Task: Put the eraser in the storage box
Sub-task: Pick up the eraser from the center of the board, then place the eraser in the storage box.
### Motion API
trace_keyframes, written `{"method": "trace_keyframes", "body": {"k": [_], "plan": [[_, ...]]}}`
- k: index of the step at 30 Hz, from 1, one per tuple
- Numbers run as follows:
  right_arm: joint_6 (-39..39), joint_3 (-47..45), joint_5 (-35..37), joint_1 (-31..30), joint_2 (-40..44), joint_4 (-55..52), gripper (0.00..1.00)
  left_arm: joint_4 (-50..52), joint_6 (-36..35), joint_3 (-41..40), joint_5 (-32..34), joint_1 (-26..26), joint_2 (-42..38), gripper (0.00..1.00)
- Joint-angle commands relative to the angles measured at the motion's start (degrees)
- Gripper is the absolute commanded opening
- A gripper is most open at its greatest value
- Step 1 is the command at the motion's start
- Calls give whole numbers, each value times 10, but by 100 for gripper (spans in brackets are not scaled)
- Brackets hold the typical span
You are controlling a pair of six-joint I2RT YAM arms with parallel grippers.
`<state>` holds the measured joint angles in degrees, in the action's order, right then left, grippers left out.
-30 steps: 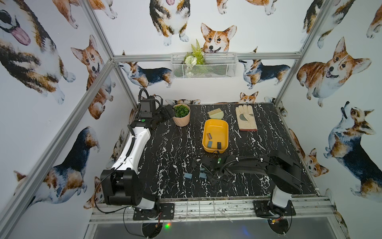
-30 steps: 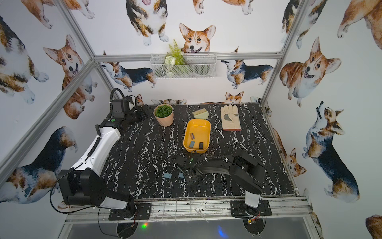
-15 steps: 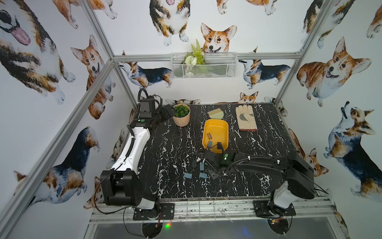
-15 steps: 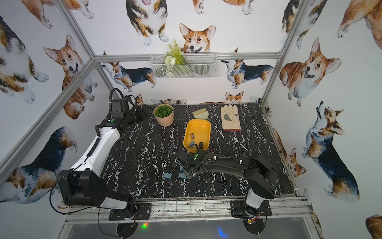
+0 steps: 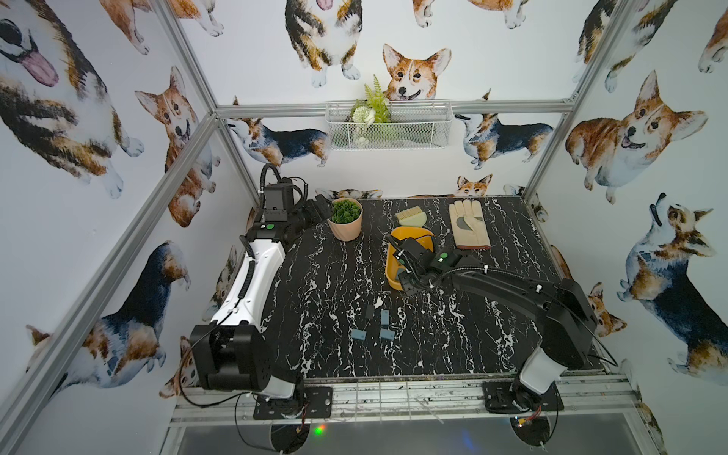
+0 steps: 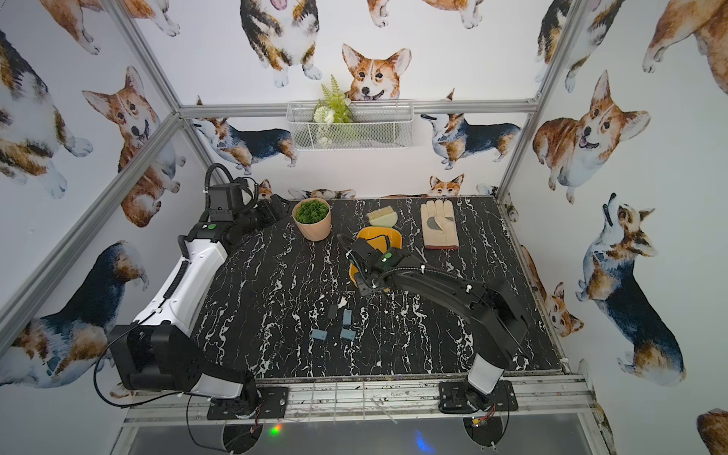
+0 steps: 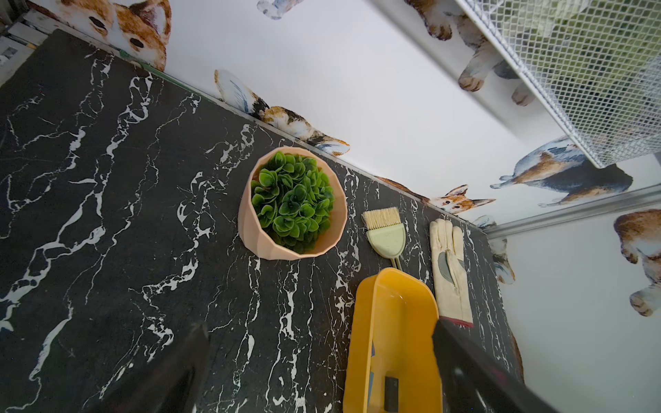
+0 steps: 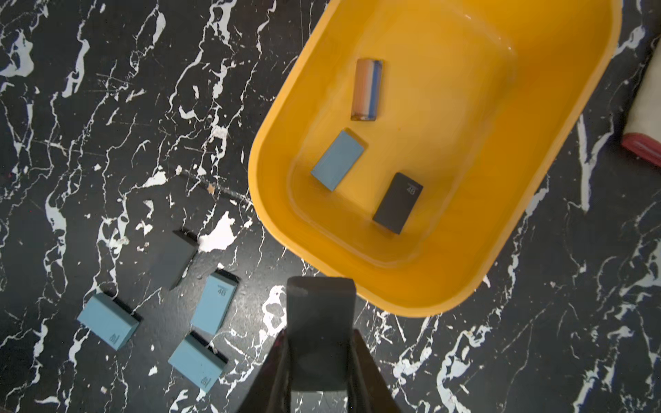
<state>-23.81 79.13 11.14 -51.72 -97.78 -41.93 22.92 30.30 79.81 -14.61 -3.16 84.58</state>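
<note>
**Right gripper clamped on a dark eraser at the storage box rim**

Clock directions are read on the table as a top view shows it, with 12 o'clock at the back wall.

The dark eraser (image 8: pixel 320 311) is clamped between the two fingers of the right gripper (image 8: pixel 319 332), whose jaws are almost closed on it. It is held at the 6 o'clock end of the storage box (image 8: pixel 272 200). In the right wrist view its front edge overlaps the tub's near rim.

The storage box — a mustard-yellow tub — sits just toward 12 o'clock from the table centre. In both top views the right arm (image 5: pixel 512 287) partly covers it. Three erasers lie flat on its floor, apart from one another:
- a striped eraser (image 8: pixel 368 89)
- a blue eraser (image 8: pixel 338 160)
- a black eraser (image 8: pixel 397 203)

Four loose erasers (image 8: pixel 214 304) lie near one another on the black marble-pattern table (image 5: pixel 335 275), at 7 o'clock from the box — three blue, one dark.

The left gripper (image 7: pixel 318 325) is at the table's 10 o'clock corner with its jaws spread wide, holding nothing. The pink plant pot (image 5: pixel 346 230) stands just beside it.

A hand brush (image 5: pixel 411 216) lies at 12 o'clock from the box, near its rim. A work glove (image 5: pixel 468 224) lies flat at 1 o'clock.
</note>
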Motion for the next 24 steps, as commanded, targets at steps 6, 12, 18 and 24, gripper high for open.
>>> {"method": "trace_keyframes", "body": {"k": [6,12,18,24], "plan": [[38,65,-47,66,-64,39,26,6,-10,18,4,7,2,100],[59,101,-71,103,-123,40,26,11,-12,24,5,9,7,100],[63,128,-91,131,-164,48,26,12,-12,28,6,10,19,100],[74,173,-97,141,-211,39,26,10,-13,31,7,12,30,100]]}}
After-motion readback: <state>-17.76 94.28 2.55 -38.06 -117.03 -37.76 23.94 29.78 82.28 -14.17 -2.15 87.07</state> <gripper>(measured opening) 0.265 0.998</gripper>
